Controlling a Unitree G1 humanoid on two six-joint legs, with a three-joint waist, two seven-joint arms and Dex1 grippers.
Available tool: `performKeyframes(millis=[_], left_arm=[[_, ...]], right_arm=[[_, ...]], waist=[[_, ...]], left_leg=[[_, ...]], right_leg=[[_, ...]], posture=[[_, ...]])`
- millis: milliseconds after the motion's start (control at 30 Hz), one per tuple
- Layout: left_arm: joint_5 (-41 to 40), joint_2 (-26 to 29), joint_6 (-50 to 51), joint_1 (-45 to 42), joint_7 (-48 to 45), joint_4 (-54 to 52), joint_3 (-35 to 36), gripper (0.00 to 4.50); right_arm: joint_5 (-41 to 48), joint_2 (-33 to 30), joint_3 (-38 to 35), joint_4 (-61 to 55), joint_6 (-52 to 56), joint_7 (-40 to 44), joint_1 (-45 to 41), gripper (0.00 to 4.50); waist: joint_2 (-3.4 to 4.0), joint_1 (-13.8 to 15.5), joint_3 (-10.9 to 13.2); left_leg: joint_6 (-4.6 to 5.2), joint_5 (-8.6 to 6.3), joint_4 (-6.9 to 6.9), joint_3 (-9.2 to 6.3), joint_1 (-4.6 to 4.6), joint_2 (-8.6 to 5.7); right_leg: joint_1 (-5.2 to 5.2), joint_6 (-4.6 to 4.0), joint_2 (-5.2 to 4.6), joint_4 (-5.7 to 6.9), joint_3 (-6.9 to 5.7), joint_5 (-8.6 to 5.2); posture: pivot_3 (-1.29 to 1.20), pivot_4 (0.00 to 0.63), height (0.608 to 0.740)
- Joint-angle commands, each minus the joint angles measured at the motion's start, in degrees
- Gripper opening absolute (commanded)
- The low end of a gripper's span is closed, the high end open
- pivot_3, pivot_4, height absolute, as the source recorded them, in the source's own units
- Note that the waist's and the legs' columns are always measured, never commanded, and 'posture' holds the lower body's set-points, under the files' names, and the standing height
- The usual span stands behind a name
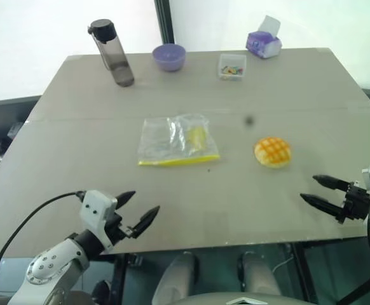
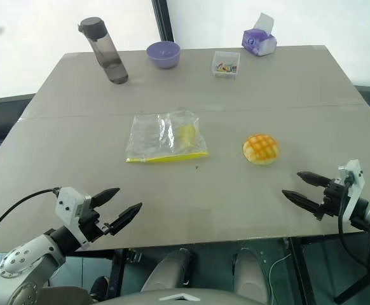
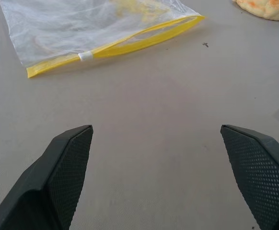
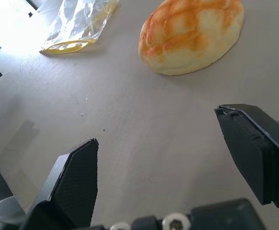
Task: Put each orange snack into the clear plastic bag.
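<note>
1. I am standing at a wide grey-brown table (image 1: 77, 127) and looking down over both of my arms. Neither pincer is touching or holding anything.

2. My left pincer (image 1: 137, 213) is hovering over the near edge of the table with its two black fingers spread wide. It is pointing toward the middle of the table, which I judge is readying it for the bag.

3. My right pincer (image 1: 325, 192) is hovering near the right edge, also spread wide and empty. It is aiming inward at the bun, which I take to be its target.

4. The one orange snack I can see, a round domed yellow-orange bun with a darker orange criss-cross grid on top (image 1: 273, 152), is sitting alone on the table. It is lying to the right of the bag and apart from it, near my right pincer.

5. The clear crinkly plastic zip bag with a yellow strip along its near edge (image 1: 177, 141) is lying flat near the table's centre. Something pale yellow is showing through the plastic; I cannot tell what it is. The zip edge is facing me, which should be making it easier for my left pincer to reach.

6. Along the far edge, well away from the work, a smoky grey water bottle with a black cap (image 1: 112, 52), a small purple bowl (image 1: 169, 56), a small clear box of coloured bits (image 1: 232, 66) and a purple tissue pack (image 1: 264, 42) are standing.

7. I judge the task is only beginning: the bun is not yet in the bag.
</note>
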Motion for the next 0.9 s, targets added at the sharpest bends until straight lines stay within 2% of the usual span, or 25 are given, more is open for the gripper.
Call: performKeyframes(millis=[33, 767, 833, 900], left_arm=[[-0.3, 0.7, -1.3, 0.2, -1.0, -1.2, 1.1, 4.5], [0.7, 0.1, -2.9, -1.3, -1.2, 1.0, -0.1, 4.5], [0.6, 0.1, -2.3, -1.5, -1.0, 1.3, 0.1, 4.5], [-0.6, 0.4, 0.0, -1.9, -0.5, 1.8, 0.6, 4.5]], right_arm=[[1.4, -0.9, -1.1, -3.2, 2.4, -0.6, 0.1, 4.42], [0.7, -0.8, -2.1, -6.6, 5.2, -3.5, 0.2, 4.42], [0.3, -0.6, -1.9, -6.8, 4.2, -3.2, 0.2, 4.42], [-1.8, 0.1, -1.1, -8.0, -1.0, -1.5, 0.8, 4.42]], waist=[[0.0, 0.0, 0.0], [0.0, 0.1, 0.0], [0.0, 0.1, 0.0], [0.01, 0.1, 0.0]], left_leg=[[0.0, 0.0, 0.0, 0.0, 0.0, 0.0], [0.0, 0.0, 0.0, 0.0, 0.0, -0.01], [0.0, 0.0, 0.0, 0.0, 0.0, -0.01], [0.0, 0.0, 0.0, 0.0, 0.0, -0.01]], right_leg=[[0.0, 0.0, 0.0, 0.0, 0.0, 0.0], [0.0, 0.02, 0.0, 0.0, -0.01, 0.01], [0.0, 0.02, 0.0, 0.0, -0.01, 0.01], [0.0, 0.02, 0.0, 0.0, -0.01, 0.01]], posture=[[0.0, 0.15, 0.739], [0.0, 0.15, 0.739], [0.0, 0.15, 0.739], [0.0, 0.15, 0.739]])
